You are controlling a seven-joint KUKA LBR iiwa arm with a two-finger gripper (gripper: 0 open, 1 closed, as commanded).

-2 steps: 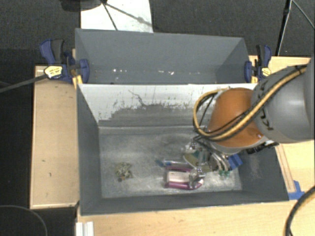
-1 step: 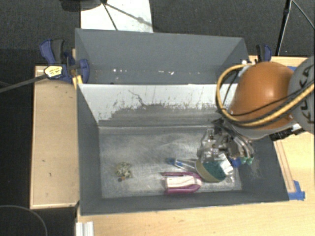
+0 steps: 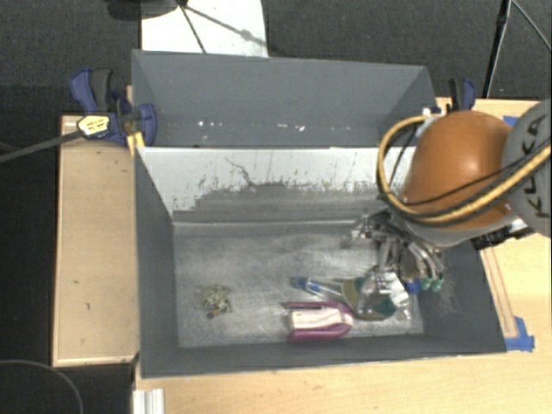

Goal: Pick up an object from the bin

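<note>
My gripper [image 3: 377, 290] hangs low at the right side of the bin floor, its fingers pointing down into a small cluster of things. Right under the fingertips lies a clear, greenish round thing [image 3: 373, 306]. A blue pen-like stick [image 3: 316, 288] lies just to the left of the fingers, pointing up-left. In front of it rests a purple and white oblong thing [image 3: 318, 321] near the bin's front wall. Whether anything sits between the fingers is hidden by the gripper body.
A small crumpled grey-green scrap [image 3: 216, 299] lies alone at the front left of the bin floor. The arm with its orange cover and looping cables hangs over the bin's right wall.
</note>
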